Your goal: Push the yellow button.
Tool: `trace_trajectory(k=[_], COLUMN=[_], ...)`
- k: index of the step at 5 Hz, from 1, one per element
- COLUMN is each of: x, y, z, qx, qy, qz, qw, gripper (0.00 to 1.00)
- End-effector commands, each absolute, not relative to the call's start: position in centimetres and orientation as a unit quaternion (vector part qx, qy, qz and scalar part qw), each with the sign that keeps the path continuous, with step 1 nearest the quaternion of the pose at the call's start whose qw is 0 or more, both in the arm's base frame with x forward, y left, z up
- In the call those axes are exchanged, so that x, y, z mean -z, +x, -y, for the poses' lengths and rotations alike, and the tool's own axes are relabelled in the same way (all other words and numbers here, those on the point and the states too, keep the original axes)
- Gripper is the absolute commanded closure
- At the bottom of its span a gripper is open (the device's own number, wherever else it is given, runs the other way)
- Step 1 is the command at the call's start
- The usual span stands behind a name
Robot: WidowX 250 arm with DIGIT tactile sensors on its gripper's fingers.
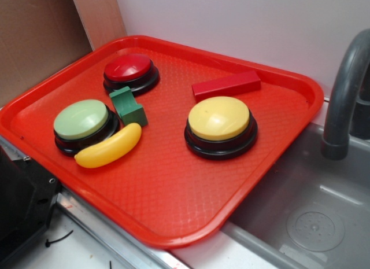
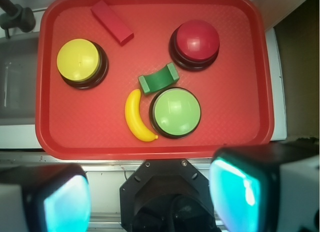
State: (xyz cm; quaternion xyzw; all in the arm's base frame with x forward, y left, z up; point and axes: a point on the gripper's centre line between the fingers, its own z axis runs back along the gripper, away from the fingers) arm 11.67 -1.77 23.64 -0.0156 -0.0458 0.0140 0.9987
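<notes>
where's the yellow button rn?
Exterior view: the yellow button sits right of centre on the red tray, just in front of the red block. Wrist view: upper left, apart from the other buttons.

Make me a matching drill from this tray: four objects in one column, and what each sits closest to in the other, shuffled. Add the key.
Objects
1. yellow button
2. toy banana
3. red button
4. red block

Places
A. resting against the green button's base
B. far corner of the tray, by the wall
C. between the red button and the tray's sink-side rim
D. alone on the side nearest the sink

Pairs: 1-D, 2-A, 3-B, 4-C
</notes>
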Motion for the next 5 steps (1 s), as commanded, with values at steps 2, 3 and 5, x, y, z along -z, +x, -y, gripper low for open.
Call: trace_trajectory(k=[2,3,5], x=[-19.5,-16.9,-10.7], y=[15.0,16.2,18.9], z=[6.3,10.9,13.3], qx=[0.097,0.169,0.245], qy=[-0.008,0.062,0.065], qz=[0.004,0.017,0.041], qw=[0.995,0.984,0.967], gripper=[0.0,0.0,0.0])
